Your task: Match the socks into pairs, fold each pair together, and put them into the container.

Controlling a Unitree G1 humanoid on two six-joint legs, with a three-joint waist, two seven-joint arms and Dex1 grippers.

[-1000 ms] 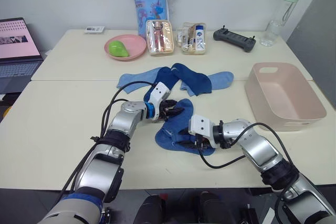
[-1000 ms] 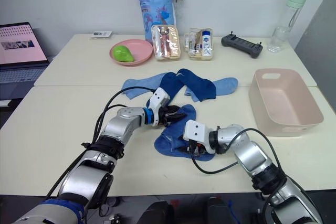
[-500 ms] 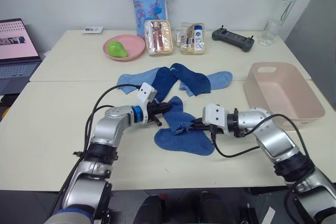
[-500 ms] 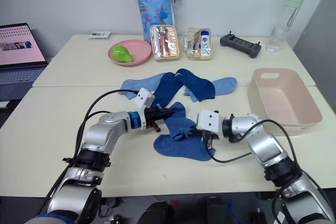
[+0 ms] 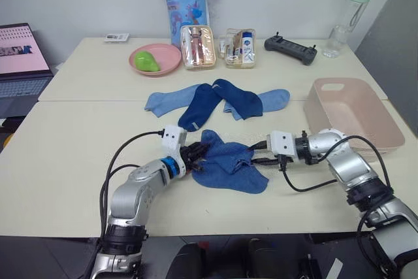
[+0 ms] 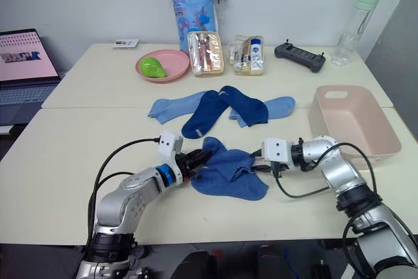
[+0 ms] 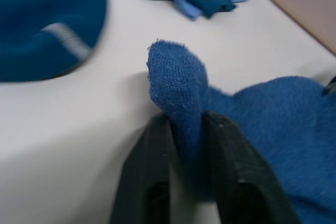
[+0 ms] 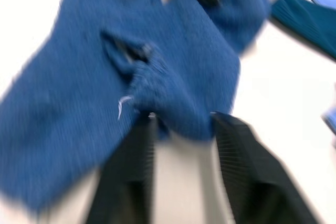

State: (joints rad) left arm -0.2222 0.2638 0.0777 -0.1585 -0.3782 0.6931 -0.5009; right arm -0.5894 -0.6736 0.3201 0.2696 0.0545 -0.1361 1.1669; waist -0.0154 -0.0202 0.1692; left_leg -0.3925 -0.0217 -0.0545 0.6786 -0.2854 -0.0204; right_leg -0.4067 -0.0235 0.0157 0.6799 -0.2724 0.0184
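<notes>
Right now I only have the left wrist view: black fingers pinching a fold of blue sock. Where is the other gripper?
Observer: The right gripper is at the opposite, right edge of the same blue sock bundle that the left gripper pinches.
Operator: And the drop-off?
Observer: The pink container stands on the table to the robot's right of the bundle, with no sock in it.
Operator: How many others are out?
Observer: Four lie in a row behind the bundle: a light blue sock, two dark blue socks, then another light one.
</notes>
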